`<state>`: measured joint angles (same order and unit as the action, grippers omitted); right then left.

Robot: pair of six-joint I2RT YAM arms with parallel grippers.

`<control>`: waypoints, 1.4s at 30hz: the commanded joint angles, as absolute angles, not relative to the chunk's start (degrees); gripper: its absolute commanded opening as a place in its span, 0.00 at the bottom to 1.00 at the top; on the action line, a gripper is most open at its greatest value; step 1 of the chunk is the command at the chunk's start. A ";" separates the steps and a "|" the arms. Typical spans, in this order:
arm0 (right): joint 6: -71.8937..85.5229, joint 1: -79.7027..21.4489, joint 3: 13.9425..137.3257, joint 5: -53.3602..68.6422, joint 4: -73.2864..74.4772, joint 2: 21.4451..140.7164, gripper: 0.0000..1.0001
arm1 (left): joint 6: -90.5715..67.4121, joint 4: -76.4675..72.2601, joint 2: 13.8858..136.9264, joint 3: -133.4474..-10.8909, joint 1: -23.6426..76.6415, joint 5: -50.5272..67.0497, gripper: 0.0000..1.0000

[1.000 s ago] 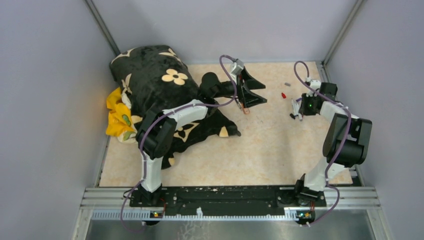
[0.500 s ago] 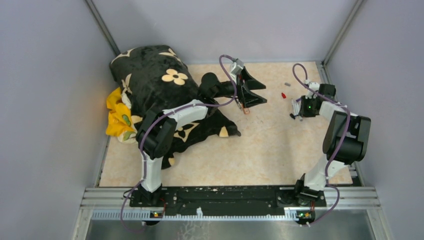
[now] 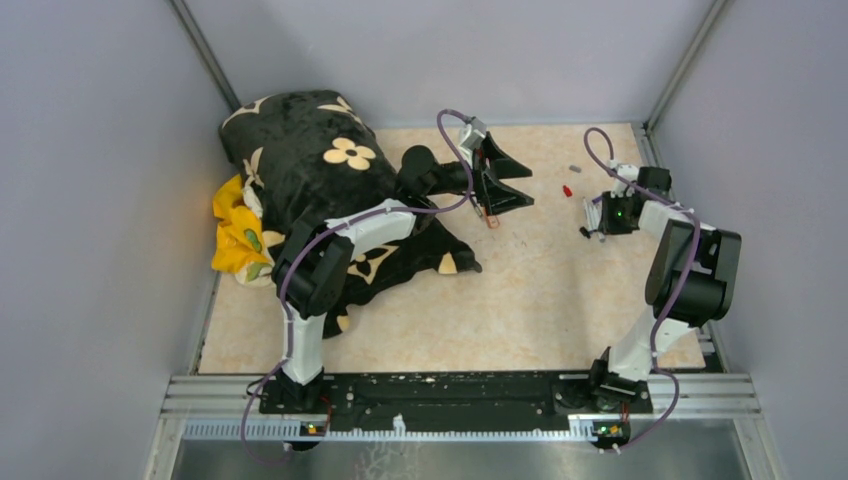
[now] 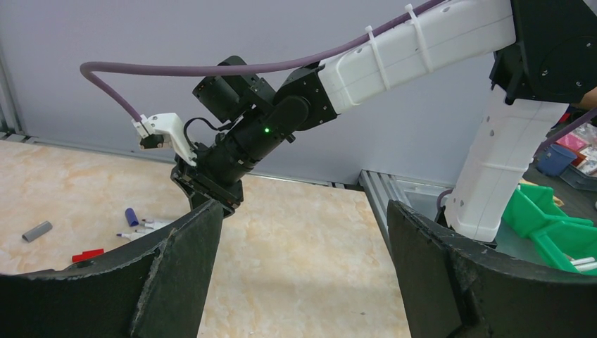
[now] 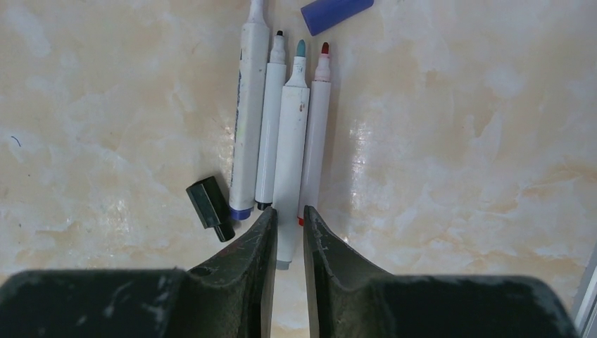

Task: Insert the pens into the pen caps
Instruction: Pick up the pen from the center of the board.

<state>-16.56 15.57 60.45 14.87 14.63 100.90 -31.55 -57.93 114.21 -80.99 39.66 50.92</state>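
White markers [image 5: 269,127], four, uncapped, lie side by side on the desk [image 5: 457,141], barrels touching. Right tool [image 5: 288,211] narrow, not yet closed on the tail of the teal-tipped marker [image 5: 290,141], third from left in wrist view. Black cap [image 5: 209,208] just left of the row's tail end, purple cap [image 5: 336,12] just past the tips. Red cap [image 4: 87,255] and grey cap [image 4: 36,231] lie apart, farther off. Left tool [image 4: 306,218] wide, empty, above desk.

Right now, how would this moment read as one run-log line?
right jaws: slightly open around teal-tipped marker; left jaws: open, empty; markers: four, uncapped, side by side; black cap: loose beside them; purple cap: loose
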 commanded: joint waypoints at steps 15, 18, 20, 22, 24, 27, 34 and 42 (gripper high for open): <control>-18.63 16.08 63.05 19.42 17.05 101.34 0.14 | -31.64 -60.20 114.54 -80.38 39.90 52.21 0.92; -18.63 16.03 63.15 18.64 17.18 101.29 0.14 | -31.64 -60.21 114.50 -80.36 39.90 52.24 0.92; -18.62 16.05 63.18 17.85 17.20 101.28 0.15 | -31.64 -60.29 114.52 -80.37 39.94 52.26 0.92; -18.63 16.07 63.18 17.23 17.20 101.48 0.17 | -31.69 -60.30 114.52 -80.38 39.96 52.29 0.92; -18.72 16.00 63.23 16.93 17.51 101.82 0.23 | -31.65 -60.29 114.52 -80.29 39.99 52.26 0.92; -18.96 16.01 63.59 16.67 18.24 102.71 0.24 | -31.64 -60.29 114.43 -80.30 40.02 52.17 0.92; -19.49 15.97 64.16 15.71 19.37 103.58 0.18 | -31.64 -60.29 114.34 -80.22 39.99 52.12 0.93; -19.99 15.94 64.42 14.23 20.13 103.64 0.18 | -31.73 -60.29 114.30 -80.21 40.00 52.08 0.93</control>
